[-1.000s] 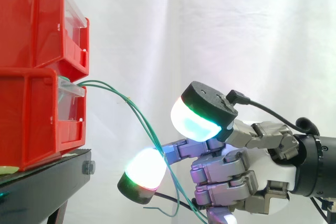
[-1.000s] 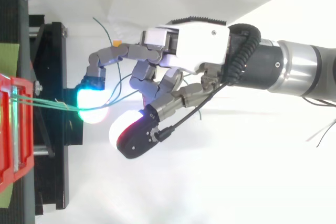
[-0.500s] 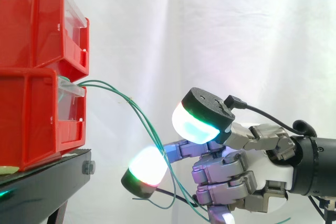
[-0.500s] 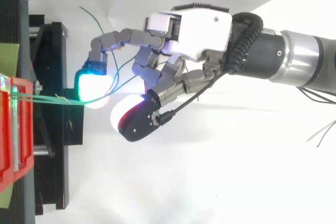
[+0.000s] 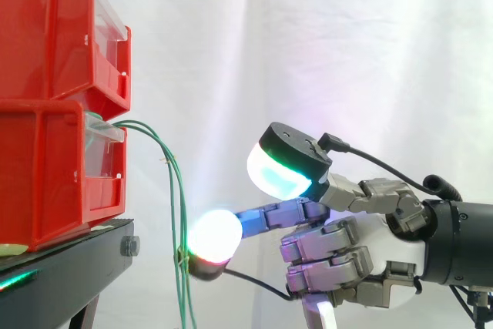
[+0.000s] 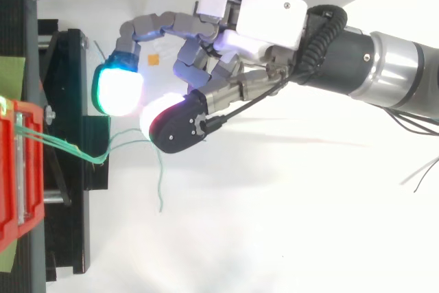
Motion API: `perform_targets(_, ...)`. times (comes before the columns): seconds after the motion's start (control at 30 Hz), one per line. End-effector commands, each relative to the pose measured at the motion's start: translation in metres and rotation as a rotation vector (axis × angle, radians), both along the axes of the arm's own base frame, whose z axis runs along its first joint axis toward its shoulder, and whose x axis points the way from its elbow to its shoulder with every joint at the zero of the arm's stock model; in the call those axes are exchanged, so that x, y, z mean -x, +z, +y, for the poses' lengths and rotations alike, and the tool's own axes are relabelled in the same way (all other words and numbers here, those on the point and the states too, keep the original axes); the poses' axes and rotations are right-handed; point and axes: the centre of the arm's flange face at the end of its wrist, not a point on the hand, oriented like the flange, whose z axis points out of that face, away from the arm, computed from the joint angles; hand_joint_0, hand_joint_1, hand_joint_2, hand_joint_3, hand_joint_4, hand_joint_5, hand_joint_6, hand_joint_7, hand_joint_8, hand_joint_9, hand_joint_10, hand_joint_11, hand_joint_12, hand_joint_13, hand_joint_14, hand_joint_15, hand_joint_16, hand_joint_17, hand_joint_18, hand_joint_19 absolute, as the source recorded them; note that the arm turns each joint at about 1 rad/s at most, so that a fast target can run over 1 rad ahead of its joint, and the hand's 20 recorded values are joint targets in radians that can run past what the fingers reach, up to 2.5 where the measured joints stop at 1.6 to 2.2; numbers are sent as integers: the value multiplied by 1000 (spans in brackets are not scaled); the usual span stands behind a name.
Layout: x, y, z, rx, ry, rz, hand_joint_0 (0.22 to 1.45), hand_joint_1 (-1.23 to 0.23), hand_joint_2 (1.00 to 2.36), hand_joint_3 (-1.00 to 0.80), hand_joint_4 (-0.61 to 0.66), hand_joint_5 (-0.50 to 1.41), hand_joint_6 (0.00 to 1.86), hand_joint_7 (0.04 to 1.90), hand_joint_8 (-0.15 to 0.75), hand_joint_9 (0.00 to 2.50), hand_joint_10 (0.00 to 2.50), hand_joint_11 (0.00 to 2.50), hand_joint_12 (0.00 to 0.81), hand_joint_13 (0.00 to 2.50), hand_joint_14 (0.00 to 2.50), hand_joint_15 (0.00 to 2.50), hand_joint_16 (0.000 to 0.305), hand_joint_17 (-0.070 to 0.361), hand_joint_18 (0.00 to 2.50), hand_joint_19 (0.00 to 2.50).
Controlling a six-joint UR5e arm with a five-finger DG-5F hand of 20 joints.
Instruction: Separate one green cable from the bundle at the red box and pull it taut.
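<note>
Several thin green cables [image 5: 179, 213] come out of the lower red box [image 5: 46, 175] and hang slack, almost straight down past the stand's edge. From above, the cables [image 6: 75, 150] leave the red box [image 6: 17, 169], loop near the stand and one loose end trails away. My hand [image 5: 347, 256] is to their right, open: one finger reaches out with its glowing fingertip [image 5: 212, 235] beside the cables, the thumb pad [image 5: 279, 175] sits above and apart, and the remaining fingers are curled in. Nothing lies between finger and thumb. In the top view the hand [image 6: 260, 22] sits just off the loop.
A second red box [image 5: 54, 28] is stacked on the lower one. Both rest on a black stand [image 5: 69, 267] whose bolted edge juts toward the hand. White curtain fills the space behind and to the right.
The cables, draped across the finger and pulled outward before, have slipped off and dropped to hang straight down. The finger has stretched out and the hand has shifted sideways off the cables' line.
</note>
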Motion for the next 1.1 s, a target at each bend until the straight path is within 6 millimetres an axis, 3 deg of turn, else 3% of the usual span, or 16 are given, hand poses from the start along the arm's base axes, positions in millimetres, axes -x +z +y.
perform_targets(0.0, -1, 0, 4, 8, 4, 0, 488, -763, 1000, -500, 346, -98, 503, 828, 393, 1554, 2500, 1724, 555, 1566, 2500, 1485, 207, 155, 1980, 181)
perform_targets(0.1, -1, 0, 5, 39, 6, 2, 463, -776, 1000, -500, 357, -125, 502, 707, 396, 1545, 2500, 1705, 550, 1560, 2500, 1486, 214, 160, 1987, 167)
perform_targets(0.2, -3, 3, 5, 108, -7, -3, 453, -776, 1000, -500, 357, -125, 502, 714, 396, 1547, 2500, 1692, 548, 1555, 2500, 1458, 216, 162, 1993, 157)
perform_targets(0.47, -23, 36, 7, 222, -69, -134, 461, -780, 1000, -500, 359, -111, 503, 793, 389, 1537, 2500, 1653, 541, 1542, 2500, 1461, 213, 159, 1978, 145)
perform_targets(0.67, -21, 31, 15, 216, -63, -96, 472, -788, 1000, -500, 365, -104, 504, 832, 389, 1533, 2500, 1668, 540, 1535, 2500, 1472, 207, 155, 1963, 168)
perform_targets(1.07, -22, 28, 55, 215, -39, -72, 462, -776, 1000, -500, 355, -102, 504, 827, 390, 1540, 2500, 1666, 540, 1542, 2500, 1464, 211, 158, 1978, 158)
